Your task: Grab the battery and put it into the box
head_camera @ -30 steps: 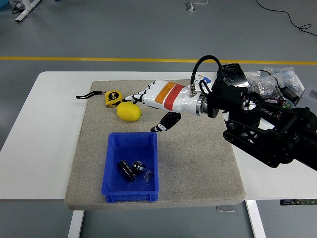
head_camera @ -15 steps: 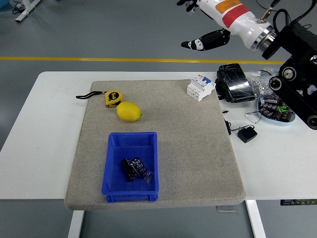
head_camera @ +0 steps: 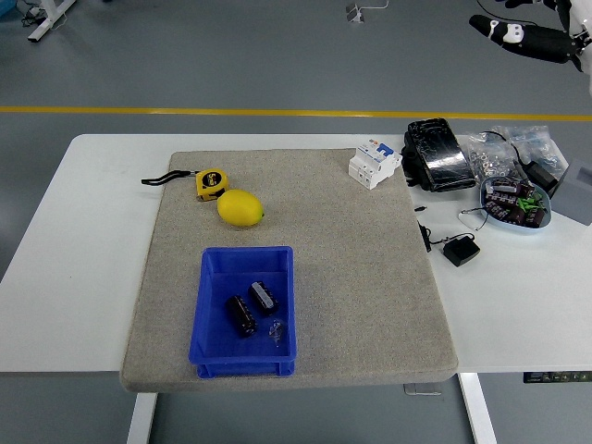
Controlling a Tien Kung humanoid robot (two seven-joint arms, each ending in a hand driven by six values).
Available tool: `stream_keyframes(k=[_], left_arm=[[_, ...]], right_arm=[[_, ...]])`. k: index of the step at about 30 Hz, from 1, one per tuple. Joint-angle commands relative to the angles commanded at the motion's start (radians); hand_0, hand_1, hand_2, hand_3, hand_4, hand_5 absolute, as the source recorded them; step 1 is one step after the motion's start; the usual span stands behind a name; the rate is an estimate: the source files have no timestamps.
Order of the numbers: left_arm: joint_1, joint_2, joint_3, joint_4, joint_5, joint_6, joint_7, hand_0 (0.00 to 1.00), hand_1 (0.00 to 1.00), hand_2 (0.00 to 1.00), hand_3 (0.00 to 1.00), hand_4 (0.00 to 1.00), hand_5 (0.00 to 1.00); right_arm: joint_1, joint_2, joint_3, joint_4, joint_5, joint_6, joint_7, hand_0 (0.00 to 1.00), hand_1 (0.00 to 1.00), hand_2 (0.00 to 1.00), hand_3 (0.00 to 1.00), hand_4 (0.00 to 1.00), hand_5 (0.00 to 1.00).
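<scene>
Two black cylindrical batteries [head_camera: 242,315] [head_camera: 264,296] lie side by side inside the blue box [head_camera: 248,251] at the front left of the grey mat [head_camera: 370,277]. A small clear item [head_camera: 276,328] lies beside them in the box. Only the end of my right hand [head_camera: 507,20] shows, high at the top right corner, far above and behind the table. Its black thumb [head_camera: 523,37] sticks out apart from the other fingers and it holds nothing. My left hand is out of view.
A lemon [head_camera: 240,207] and a yellow tape measure [head_camera: 211,182] lie on the mat behind the box. At the right of the table are a white circuit breaker [head_camera: 374,163], a black pack [head_camera: 437,153], a bag of small parts [head_camera: 499,153], a bowl of parts [head_camera: 514,203] and a black adapter [head_camera: 460,250].
My right arm has lifted from over the mat near the lemon up and away to the top right corner. The batteries in the box have shifted slightly.
</scene>
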Motion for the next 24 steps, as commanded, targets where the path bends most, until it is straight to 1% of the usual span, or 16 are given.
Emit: stream_keyframes(k=[2,3,5,8,9,12,14,15,20,21,24], left_arm=[[0.003,0.0,-0.006,0.0,0.009,-0.001,0.003,0.651,0.592,0.684,0.626,0.73,0.575],[0.004,-0.001,-0.007,0.0,0.012,-0.002,0.003,0.65,0.592,0.684,0.625,0.726,0.575],[0.006,-0.002,-0.011,0.0,0.016,-0.002,0.003,0.65,0.592,0.684,0.625,0.726,0.575],[0.008,-0.004,-0.017,0.001,0.025,-0.003,0.004,0.65,0.592,0.684,0.625,0.726,0.575],[0.009,-0.004,-0.02,0.001,0.027,-0.003,0.004,0.649,0.594,0.684,0.624,0.722,0.574],[0.01,-0.006,-0.019,0.002,0.019,0.0,0.002,0.649,0.594,0.684,0.624,0.722,0.574],[0.011,-0.009,-0.022,0.003,0.014,0.003,0.001,0.649,0.594,0.684,0.624,0.722,0.574],[0.011,-0.01,-0.025,0.003,0.016,0.004,0.002,0.65,0.599,0.685,0.624,0.72,0.576],[0.008,-0.01,-0.033,0.003,0.033,0.0,0.007,0.65,0.599,0.685,0.624,0.72,0.576],[0.008,-0.01,-0.032,0.003,0.032,-0.001,0.007,0.65,0.604,0.69,0.623,0.719,0.579],[0.008,-0.009,-0.028,0.002,0.029,-0.002,0.005,0.65,0.604,0.69,0.623,0.719,0.579]], right_arm=[[-0.041,-0.009,0.025,0.017,0.085,0.005,-0.006,0.643,0.616,0.721,0.937,0.991,0.558],[-0.063,-0.011,0.037,0.024,0.13,0.008,-0.011,0.633,0.607,0.717,0.935,0.998,0.607],[-0.102,-0.011,0.056,0.037,0.213,0.014,-0.017,0.633,0.607,0.717,0.935,0.998,0.607],[-0.166,-0.006,0.08,0.054,0.313,0.026,-0.023,0.633,0.607,0.717,0.935,0.998,0.607],[-0.19,-0.003,0.088,0.06,0.344,0.031,-0.024,0.621,0.594,0.702,0.931,0.998,0.637],[-0.26,0.01,0.105,0.069,0.414,0.04,-0.023,0.621,0.594,0.702,0.931,0.998,0.637],[-0.304,0.027,0.11,0.064,0.414,0.036,-0.024,0.621,0.594,0.702,0.931,0.998,0.637],[-0.32,0.035,0.111,0.062,0.413,0.036,-0.025,0.596,0.582,0.694,0.928,0.998,0.707],[-0.392,0.08,0.116,0.054,0.389,0.057,-0.034,0.596,0.582,0.694,0.928,0.998,0.707],[-0.403,0.087,0.118,0.053,0.388,0.061,-0.036,0.614,0.608,0.719,0.931,0.998,0.768],[-0.434,0.11,0.128,0.044,0.383,0.067,-0.04,0.614,0.608,0.719,0.931,0.998,0.768]])
